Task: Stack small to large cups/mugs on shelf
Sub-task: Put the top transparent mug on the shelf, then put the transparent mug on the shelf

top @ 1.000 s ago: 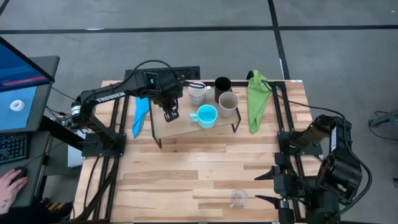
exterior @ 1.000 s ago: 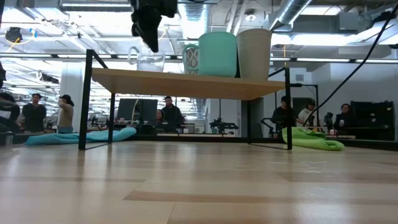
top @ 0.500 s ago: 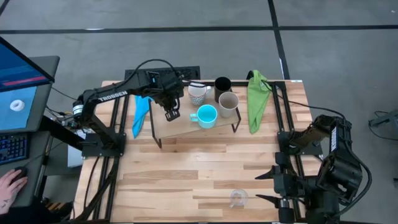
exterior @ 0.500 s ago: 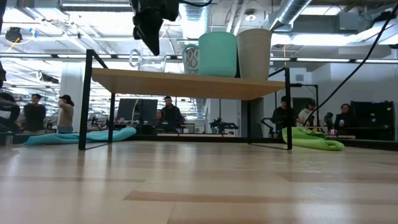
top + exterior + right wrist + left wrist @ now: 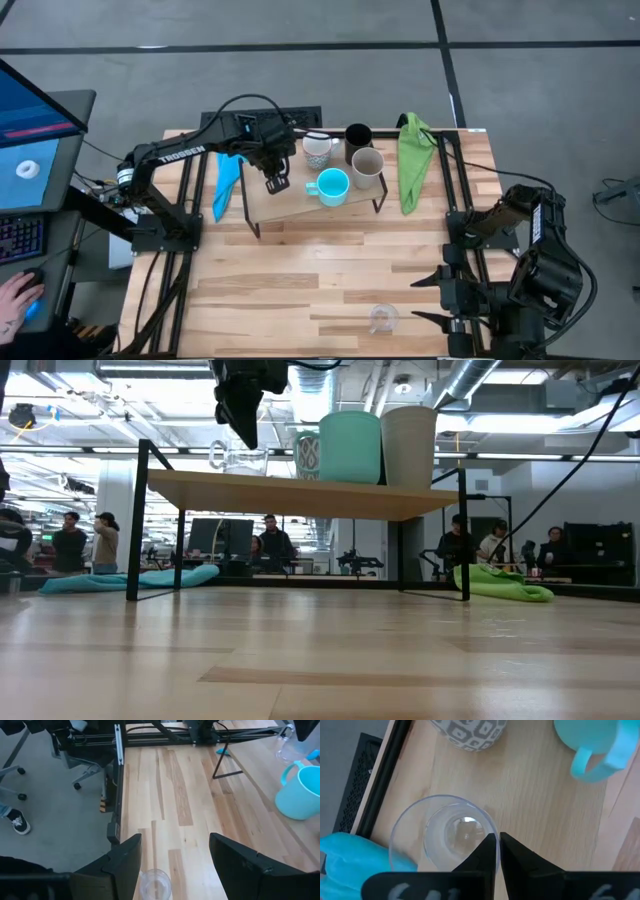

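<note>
The shelf (image 5: 295, 205) stands at the table's far side. On it are a white patterned mug (image 5: 318, 148), a black cup (image 5: 358, 137), a beige-grey mug (image 5: 367, 166) and a turquoise mug (image 5: 331, 186). A clear glass (image 5: 442, 832) stands on the shelf's left part, base on the board (image 5: 300, 495). My left gripper (image 5: 275, 183) is over it, shut on its rim. A second clear glass (image 5: 382, 318) stands on the table near the front edge. My right gripper (image 5: 172, 862) hangs open above and beside it, touching nothing. My left gripper pinches the clear glass's rim (image 5: 496, 831) on one side, one finger inside the wall and one outside. The fingers (image 5: 248, 435) come from above, slanting down. The glass stands upright with its base on the shelf board.
A blue cloth (image 5: 226, 186) lies left of the shelf and a green cloth (image 5: 412, 165) right of it. Bare tabletop (image 5: 300, 280) stretches between the shelf and the front edge. A person's hand (image 5: 15, 300) rests at a keyboard off the table's left.
The clear glass in my left gripper has shifted slightly and sits flat on the shelf board. The gripper's tips have moved a little with it.
</note>
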Controlling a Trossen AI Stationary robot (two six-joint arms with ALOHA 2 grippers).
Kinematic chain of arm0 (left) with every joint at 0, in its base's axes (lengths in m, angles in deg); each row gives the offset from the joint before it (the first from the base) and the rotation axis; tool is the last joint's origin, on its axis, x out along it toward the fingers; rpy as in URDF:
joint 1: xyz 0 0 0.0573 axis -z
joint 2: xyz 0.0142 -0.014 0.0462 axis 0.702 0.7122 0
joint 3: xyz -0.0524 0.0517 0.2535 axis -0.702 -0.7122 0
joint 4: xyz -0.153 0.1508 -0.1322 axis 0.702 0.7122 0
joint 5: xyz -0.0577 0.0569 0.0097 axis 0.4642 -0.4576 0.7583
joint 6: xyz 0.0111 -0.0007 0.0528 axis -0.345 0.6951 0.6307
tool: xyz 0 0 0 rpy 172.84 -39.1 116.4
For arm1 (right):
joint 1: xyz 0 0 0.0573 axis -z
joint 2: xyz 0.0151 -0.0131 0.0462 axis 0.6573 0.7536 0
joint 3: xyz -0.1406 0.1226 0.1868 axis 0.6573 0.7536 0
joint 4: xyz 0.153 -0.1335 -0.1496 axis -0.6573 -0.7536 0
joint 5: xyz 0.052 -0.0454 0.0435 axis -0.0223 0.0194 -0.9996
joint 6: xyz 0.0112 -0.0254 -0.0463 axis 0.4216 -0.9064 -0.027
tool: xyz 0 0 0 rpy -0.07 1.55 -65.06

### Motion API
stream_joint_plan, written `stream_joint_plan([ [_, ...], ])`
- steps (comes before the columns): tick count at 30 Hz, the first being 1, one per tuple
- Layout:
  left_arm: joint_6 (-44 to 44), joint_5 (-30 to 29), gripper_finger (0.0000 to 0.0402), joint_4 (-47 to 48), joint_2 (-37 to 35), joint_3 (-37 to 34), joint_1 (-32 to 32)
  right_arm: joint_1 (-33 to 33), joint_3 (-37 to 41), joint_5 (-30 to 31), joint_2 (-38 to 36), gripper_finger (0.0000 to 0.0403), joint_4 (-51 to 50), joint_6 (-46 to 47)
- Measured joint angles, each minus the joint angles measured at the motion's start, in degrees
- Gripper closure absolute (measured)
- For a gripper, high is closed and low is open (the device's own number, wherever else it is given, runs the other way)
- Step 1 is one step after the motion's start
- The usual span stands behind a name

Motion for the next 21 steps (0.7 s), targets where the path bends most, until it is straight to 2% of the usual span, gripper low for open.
stream_joint_plan([
  [13,1.5,0.5,0.0385,0.0,0.0,0.0,0.0,0.0,0.0,0.0,0.0,0.0149,-0.3,0.0],
  [21,1.6,-0.9,0.0318,0.0,0.0,0.0,0.0,0.0,0.0,0.0,0.0,0.0149,-0.4,0.0],
])
